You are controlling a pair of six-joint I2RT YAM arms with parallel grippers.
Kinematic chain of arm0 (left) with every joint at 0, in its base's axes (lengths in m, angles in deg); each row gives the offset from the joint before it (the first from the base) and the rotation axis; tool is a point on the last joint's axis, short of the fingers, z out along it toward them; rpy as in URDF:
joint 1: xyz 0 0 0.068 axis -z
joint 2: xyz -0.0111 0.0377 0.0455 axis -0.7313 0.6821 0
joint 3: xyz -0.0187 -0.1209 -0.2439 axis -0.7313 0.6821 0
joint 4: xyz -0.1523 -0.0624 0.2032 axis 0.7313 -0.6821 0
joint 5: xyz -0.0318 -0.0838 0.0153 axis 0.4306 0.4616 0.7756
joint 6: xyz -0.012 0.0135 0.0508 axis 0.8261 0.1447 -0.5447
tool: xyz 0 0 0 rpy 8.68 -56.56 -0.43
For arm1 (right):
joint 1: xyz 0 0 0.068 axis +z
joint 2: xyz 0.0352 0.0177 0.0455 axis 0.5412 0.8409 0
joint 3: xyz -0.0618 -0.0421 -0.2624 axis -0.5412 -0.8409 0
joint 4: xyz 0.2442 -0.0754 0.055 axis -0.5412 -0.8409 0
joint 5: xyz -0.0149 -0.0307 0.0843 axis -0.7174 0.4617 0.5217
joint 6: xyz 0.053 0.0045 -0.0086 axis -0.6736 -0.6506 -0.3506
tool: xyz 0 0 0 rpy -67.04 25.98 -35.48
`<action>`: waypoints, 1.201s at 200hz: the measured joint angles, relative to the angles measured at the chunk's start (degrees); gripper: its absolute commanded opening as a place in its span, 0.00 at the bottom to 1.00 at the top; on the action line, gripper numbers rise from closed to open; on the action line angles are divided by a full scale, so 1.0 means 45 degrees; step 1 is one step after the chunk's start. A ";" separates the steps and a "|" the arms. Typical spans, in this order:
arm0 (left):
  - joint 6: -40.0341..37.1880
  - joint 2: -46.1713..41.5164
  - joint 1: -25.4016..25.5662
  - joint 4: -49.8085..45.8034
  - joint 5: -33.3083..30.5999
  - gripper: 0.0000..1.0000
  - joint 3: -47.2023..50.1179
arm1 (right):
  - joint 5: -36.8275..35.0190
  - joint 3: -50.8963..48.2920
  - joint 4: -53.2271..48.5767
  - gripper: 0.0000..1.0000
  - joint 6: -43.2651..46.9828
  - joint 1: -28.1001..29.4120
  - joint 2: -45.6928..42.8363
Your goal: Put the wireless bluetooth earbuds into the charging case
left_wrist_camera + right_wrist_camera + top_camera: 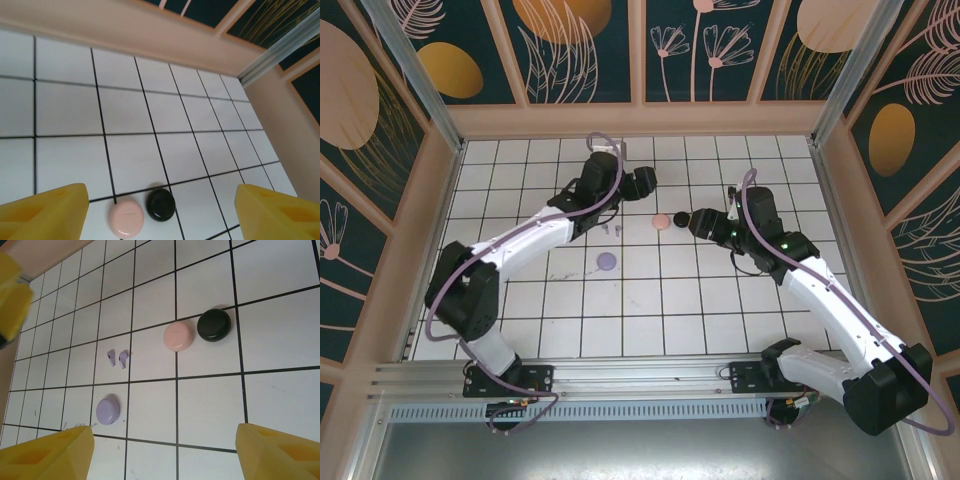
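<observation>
In the top view the left arm reaches from its base diagonally toward the far middle of the white tiled table [520, 320]. Its left gripper [643, 182] hangs over the tiles beyond the row of objects. In the left wrist view its yellow fingers [45, 210] stand wide apart with nothing between them, and the floor below them carries two of the cases.

The lilac round case [606, 262] lies alone on a tile just right of the left forearm, closer to the arm bases than the rest. The lilac-grey earbuds [610, 229] lie a tile farther away, loose on the table. The right wrist view shows the two buds side by side within one tile, close but not touching, and outside any case.

To their right, near the table's middle, the pink round case [661, 221] and the black round case [680, 217] lie next to each other, almost touching, the pink on the left. Both look shut.

The right gripper [697, 220] sits just right of the black case, high over the table. In its own wrist view the yellow fingers [50, 455] are spread wide and hold nothing, with all three cases and the earbuds lying ahead of them
</observation>
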 measured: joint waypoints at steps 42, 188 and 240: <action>-0.0418 -0.1651 0.0000 0.0204 -0.0894 0.97 0.1642 | -0.0005 0.0000 0.0306 0.75 -0.0097 0.0189 0.0403; 0.0355 -0.4381 -0.0840 0.0350 -0.5595 0.99 0.4512 | -0.1948 0.1899 0.0840 0.74 -0.1355 0.4585 0.6052; 0.0719 -0.5110 -0.1855 0.0631 -0.5581 0.99 0.5761 | -0.2210 0.4255 0.0670 0.75 -0.0612 0.5625 0.8966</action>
